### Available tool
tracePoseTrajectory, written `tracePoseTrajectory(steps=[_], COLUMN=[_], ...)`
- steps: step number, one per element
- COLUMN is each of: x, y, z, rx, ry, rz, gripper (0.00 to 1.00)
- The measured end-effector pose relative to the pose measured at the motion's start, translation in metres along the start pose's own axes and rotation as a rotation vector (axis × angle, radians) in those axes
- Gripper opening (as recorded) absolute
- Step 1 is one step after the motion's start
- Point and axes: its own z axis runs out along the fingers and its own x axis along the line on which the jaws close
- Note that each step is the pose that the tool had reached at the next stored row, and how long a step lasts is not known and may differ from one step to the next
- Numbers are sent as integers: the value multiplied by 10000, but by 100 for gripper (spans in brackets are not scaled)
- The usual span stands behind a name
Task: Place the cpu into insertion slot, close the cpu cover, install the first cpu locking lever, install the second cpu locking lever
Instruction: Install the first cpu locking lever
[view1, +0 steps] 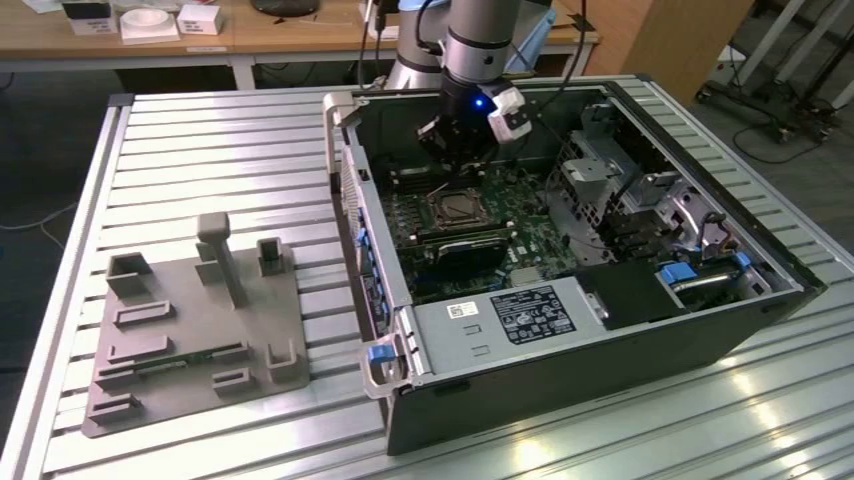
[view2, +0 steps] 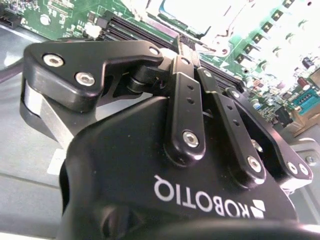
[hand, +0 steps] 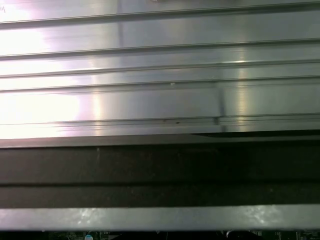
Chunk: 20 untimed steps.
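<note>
- Gripper (view1: 461, 163) hangs inside the open computer case (view1: 574, 385), above the motherboard (view1: 534, 235), with the arm coming down from the far side of the table (view1: 227, 150).
- Tool state: in the second wrist view the fingers (view2: 183, 75) converge to a meeting tip. They look drawn together, and nothing is visible between them.
- Insertion slot (view1: 461, 208) lies almost directly under the fingertips in the exterior view, slightly nearer the camera than they are. There is a gap between the two and no contact is seen.
- The slot is square, so it has no long axis to align to. The memory slots (view2: 127, 29) run alongside it.
- The cpu (view2: 187, 10) reads as a pale flat face already seated in the slot, just beyond the fingertips in the second wrist view.
- Silvery metal at its edge is likely the cpu cover (view2: 150, 9). Glare hides whether it lies flat, and I cannot tell the levers' positions.
- The exterior view gives the gripper's height over the slot, while the second wrist view gives the finger closure.
- The first wrist view looks away, at table slats and the dark edge of the case.
- A grey fixture (view1: 187, 330) sits well apart on the exterior view's left.
</note>
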Motion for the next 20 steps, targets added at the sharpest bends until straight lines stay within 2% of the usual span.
tracePoseTrajectory(steps=[20], x=[-98], y=[13], z=[78], rx=[0], ry=[0], rz=[0], gripper=[10])
